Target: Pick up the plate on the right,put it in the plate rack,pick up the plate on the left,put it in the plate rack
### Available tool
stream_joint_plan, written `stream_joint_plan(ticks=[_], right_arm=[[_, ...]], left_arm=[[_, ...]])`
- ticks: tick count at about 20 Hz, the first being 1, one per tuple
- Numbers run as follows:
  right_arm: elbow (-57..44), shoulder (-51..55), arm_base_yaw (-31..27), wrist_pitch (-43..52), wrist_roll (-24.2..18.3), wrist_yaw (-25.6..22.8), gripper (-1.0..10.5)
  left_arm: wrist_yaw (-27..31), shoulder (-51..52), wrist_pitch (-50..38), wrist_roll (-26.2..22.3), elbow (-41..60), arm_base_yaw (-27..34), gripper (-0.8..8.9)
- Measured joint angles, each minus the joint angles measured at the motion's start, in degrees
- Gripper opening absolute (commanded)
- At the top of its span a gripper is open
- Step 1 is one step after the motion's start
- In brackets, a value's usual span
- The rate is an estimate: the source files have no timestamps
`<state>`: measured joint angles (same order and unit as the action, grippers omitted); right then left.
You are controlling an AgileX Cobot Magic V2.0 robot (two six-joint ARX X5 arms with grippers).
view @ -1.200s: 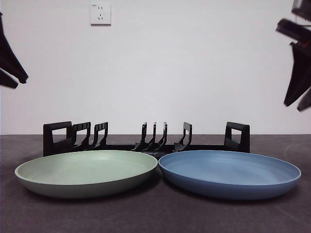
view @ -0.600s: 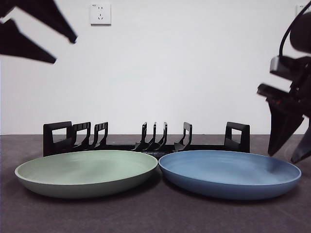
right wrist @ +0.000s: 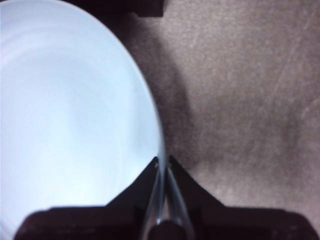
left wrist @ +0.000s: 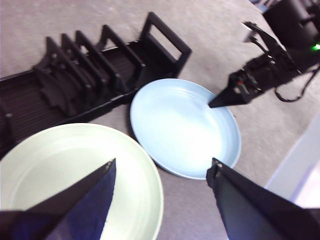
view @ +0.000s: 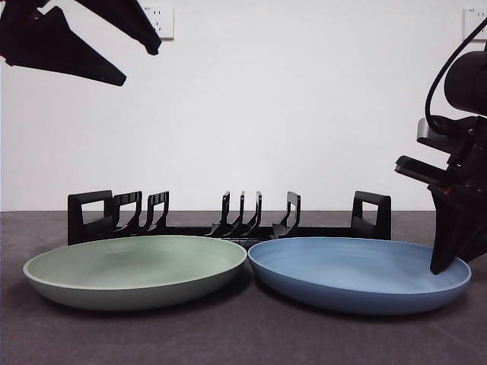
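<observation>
The blue plate (view: 358,270) lies flat on the right and the green plate (view: 133,266) on the left, their rims almost touching. Behind them stands the black plate rack (view: 228,224), with nothing in its slots. My right gripper (view: 444,266) is down at the blue plate's right edge. In the right wrist view its jaws (right wrist: 163,161) pinch the rim of the blue plate (right wrist: 65,110), one jaw inside and one outside. My left gripper (view: 141,65) hangs open high at the top left. From the left wrist view, the open left gripper (left wrist: 163,167) looks down on both plates and the plate rack (left wrist: 85,80).
A dark table (view: 243,334) carries everything, with a white wall and a wall socket (view: 157,21) behind. The right arm's body and cable (view: 456,68) fill the right edge above the blue plate.
The right gripper has come down and inward to the blue plate's right rim and closed around it. The left arm has swung higher into the top left corner. Neither plate has moved.
</observation>
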<state>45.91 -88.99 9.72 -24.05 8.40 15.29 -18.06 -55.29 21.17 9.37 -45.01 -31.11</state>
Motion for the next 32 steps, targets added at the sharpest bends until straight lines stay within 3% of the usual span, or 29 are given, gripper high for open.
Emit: stream_joint_plan(ticks=[4, 7, 11, 16, 19, 24, 28, 32], right_arm=[[0.0, 4.3, 0.0, -3.0, 1.1, -0.5, -0.1], [0.0, 10.1, 0.0, -5.5, 1.1, -0.9, -0.1], [0.5, 16.2, 0.0, -9.3, 2.1, -0.7, -0.1], [5.2, 16.2, 0.9, -18.8, 2.6, -0.2, -0.1], [6.9, 16.2, 2.2, -20.1, 2.6, 4.9, -0.1], [8.2, 16.2, 5.0, -21.5, 2.7, 5.6, -0.1], [8.2, 16.2, 6.1, -22.0, 2.8, 5.6, -0.1], [8.2, 16.2, 7.1, -22.5, 2.8, 5.7, -0.1]], left_arm=[[0.2, 0.0, 1.0, -5.2, 0.0, -5.6, 3.15], [3.7, 0.0, 2.4, -11.3, 0.0, -11.5, 3.15], [11.6, 0.0, 2.4, -20.6, 0.0, -21.2, 3.15], [25.1, -0.6, 2.7, -37.7, 0.0, -33.4, 3.15], [29.7, -4.1, 2.7, -45.5, 0.0, -37.3, 3.15], [34.2, -12.4, 1.9, -49.3, 0.0, -37.7, 3.13], [34.4, -16.1, -2.2, -50.8, 0.0, -37.7, 3.04], [32.3, -18.0, -3.3, -51.5, 0.0, -37.7, 1.41]])
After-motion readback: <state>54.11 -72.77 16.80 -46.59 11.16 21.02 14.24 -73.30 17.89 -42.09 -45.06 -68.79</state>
